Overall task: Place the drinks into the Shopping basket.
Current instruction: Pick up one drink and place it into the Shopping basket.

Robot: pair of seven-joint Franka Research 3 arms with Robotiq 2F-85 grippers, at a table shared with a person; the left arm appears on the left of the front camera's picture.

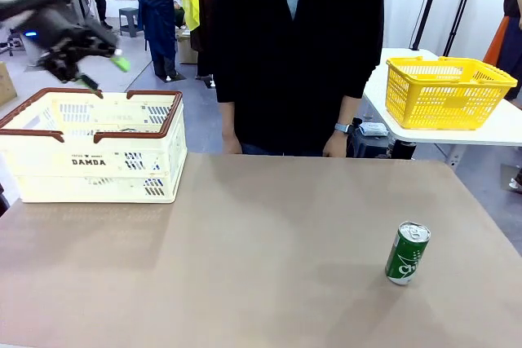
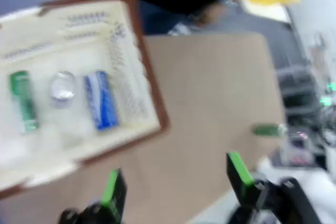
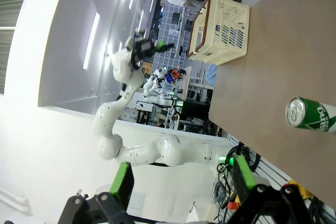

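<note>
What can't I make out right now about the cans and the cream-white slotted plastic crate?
- Front view: inside of the cream-white slotted plastic crate, hidden by its near wall.
- Left wrist view: motion blur; the silvery round thing between the green metal can and blue metal can cannot be identified, print unreadable.
- Right wrist view: the standing green metal can, cut off by the right edge.
- Front view: left gripper, blurred.

Four drink cans (image 1: 407,253), one Shopping basket (image 1: 90,160), one yellow basket (image 1: 444,95), one person (image 1: 298,46) standing at the table.
</note>
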